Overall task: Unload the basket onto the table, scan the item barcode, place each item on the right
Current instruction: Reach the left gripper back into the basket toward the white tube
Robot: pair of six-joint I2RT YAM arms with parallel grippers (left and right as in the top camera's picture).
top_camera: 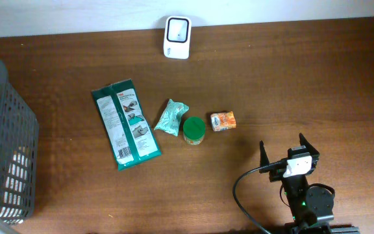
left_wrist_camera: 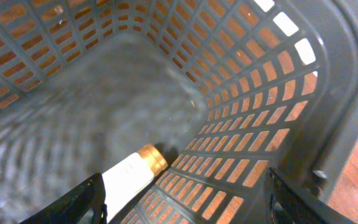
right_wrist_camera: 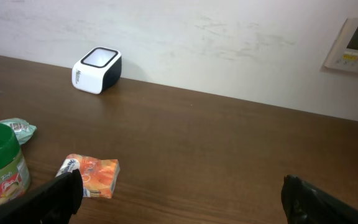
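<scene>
At the table's (top_camera: 291,71) 9 o'clock edge stands a grey basket (top_camera: 5,162). The left gripper (left_wrist_camera: 184,186) hangs inside it with its jaws part open and nothing between them. Below, a white bottle (left_wrist_camera: 132,174) with a copper cap lies on the basket floor just beside the left finger; no writing on it can be read.

Further right lies a flat green pack (top_camera: 125,123) with a white printed panel, its text too small to read. Next come a crumpled teal packet (top_camera: 171,118), then a green-lidded jar (top_camera: 194,130) touching it; its label lettering is not legible for certain. An orange packet (top_camera: 223,121) lies just beside the jar at its 2 o'clock, with print that is blurred.

The white scanner (top_camera: 177,37) sits at the table's 12 o'clock edge, at 11 o'clock from the orange packet and well apart from it.

The right gripper (top_camera: 283,151) hovers with its jaws spread wide and empty. The orange packet is at its 10 o'clock, with no contact.
</scene>
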